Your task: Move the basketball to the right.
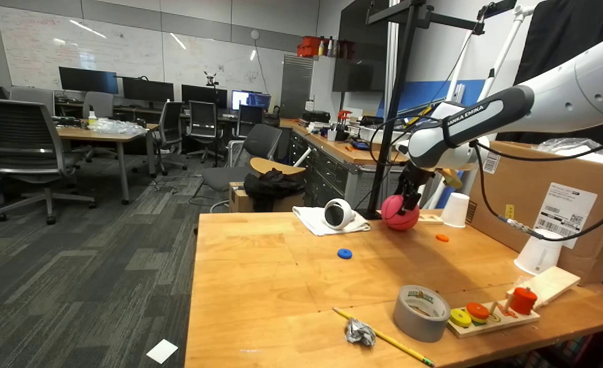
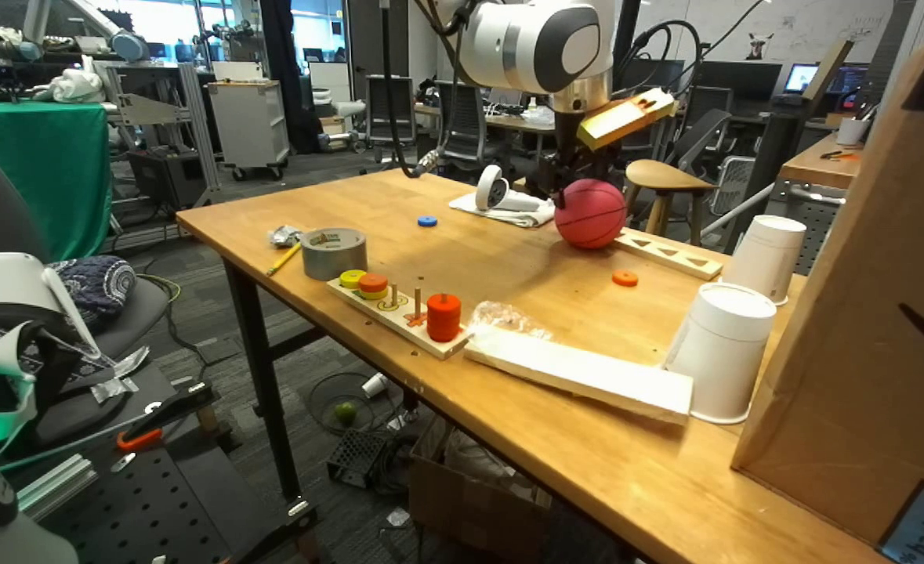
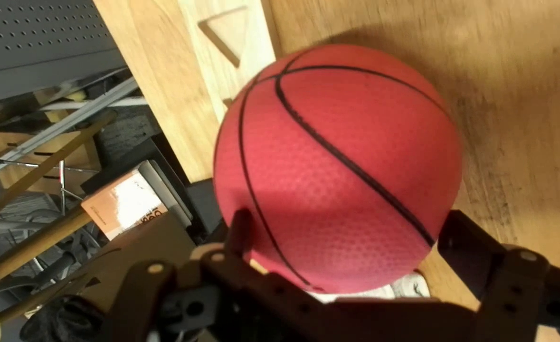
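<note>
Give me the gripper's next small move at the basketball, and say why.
I'd probably raise the gripper gently a touch: in the wrist view, its fingers rest on top of the basketball, wide open, and don't grip it. If pushed, it might roll into the triangle-cut board close beside it.

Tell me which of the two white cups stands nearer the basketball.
The white cup by the end of the wooden strip with triangular cutouts; the other cup, farther from the basketball, stands beside the plain wooden board.
</note>
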Controlling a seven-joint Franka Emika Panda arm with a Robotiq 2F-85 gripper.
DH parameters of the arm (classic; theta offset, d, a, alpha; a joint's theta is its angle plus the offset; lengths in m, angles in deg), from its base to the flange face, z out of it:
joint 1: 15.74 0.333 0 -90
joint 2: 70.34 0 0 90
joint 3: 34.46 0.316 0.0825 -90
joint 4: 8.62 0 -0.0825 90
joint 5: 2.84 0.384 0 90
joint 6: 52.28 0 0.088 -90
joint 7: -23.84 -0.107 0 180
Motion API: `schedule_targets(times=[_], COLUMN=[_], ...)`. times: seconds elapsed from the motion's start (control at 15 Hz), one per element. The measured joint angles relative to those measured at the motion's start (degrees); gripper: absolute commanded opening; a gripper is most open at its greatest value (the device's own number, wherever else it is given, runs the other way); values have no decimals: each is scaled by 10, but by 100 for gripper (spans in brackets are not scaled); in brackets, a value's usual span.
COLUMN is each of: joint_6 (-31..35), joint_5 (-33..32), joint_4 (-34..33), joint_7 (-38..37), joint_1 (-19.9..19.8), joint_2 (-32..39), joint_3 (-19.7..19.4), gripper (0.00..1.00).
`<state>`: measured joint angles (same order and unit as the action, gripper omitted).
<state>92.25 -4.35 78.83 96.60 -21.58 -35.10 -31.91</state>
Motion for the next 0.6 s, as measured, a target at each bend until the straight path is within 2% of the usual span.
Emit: schedule_targets(times=[0.4, 0.6], joint_6=[-1, -1], joint_5=[-127, -168], joint_4=[0, 1], joint_7=[-11, -18], joint_1=[0, 0], joint_2=[-13, -14], joint_3=[-51, -66], gripper=[100, 100])
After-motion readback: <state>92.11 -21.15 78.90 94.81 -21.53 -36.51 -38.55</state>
